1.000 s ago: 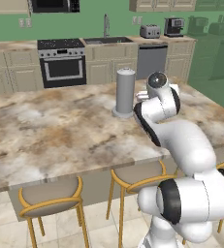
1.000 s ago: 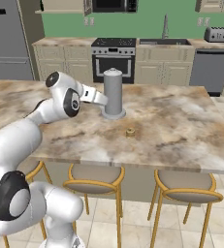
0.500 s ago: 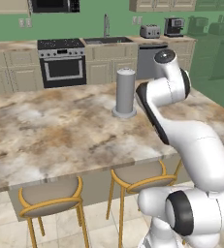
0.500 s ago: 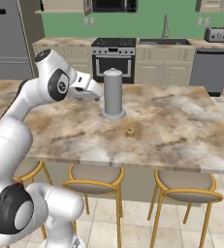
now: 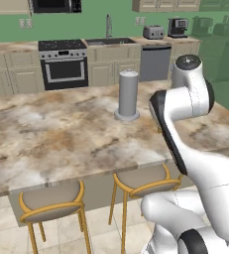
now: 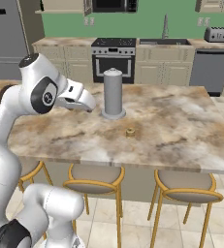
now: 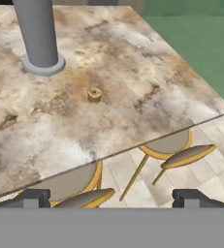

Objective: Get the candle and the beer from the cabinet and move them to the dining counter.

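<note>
The candle (image 6: 130,131), a small squat tan stub, stands on the marbled dining counter (image 6: 181,140), in front and to the right of a tall grey cylinder. In the hand view the candle (image 7: 94,94) lies well ahead of my gripper (image 7: 111,198), on the dining counter (image 7: 133,63). My gripper (image 6: 89,107) hangs above the counter, left of the cylinder and apart from the candle. Its fingers (image 7: 33,197) stand wide open with nothing between them. The beer is out of view.
A grey cylinder on a round base (image 5: 128,94) stands mid-counter. Yellow-legged stools (image 6: 94,179) line the near edge. Beyond are a stove (image 5: 64,64), a sink, a dishwasher (image 6: 208,70) and a toaster; beige wall cabinets (image 5: 158,5) hang above. A grey fridge (image 6: 4,43) stands at the left.
The arm has folded back toward its base and its elbow has lowered. The hand stays open over the counter. The candle has not moved.
</note>
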